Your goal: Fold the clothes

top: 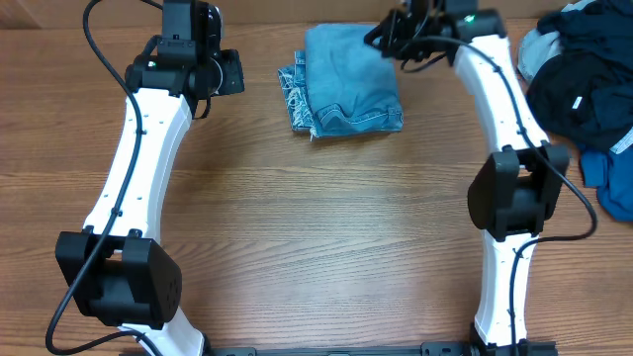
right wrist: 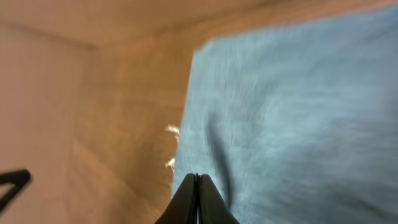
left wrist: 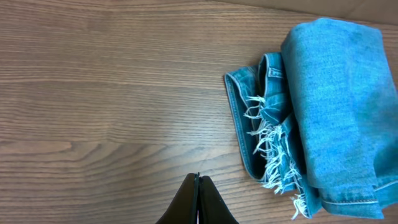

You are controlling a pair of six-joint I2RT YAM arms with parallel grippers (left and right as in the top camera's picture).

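The clothes in play are light blue denim jeans, folded into a compact stack at the table's far centre, frayed hems poking out on the stack's left side. My left gripper is to the left of the jeans, over bare wood and apart from them; its jaws are shut with nothing between them. My right gripper hovers over the far right part of the stack. In the blurred right wrist view it is shut and empty, with denim beneath and beyond it.
A heap of dark blue and black garments lies at the table's right edge, with a light grey piece and a brighter blue piece beside it. Both arm bases stand at the near edge, on the wooden table.
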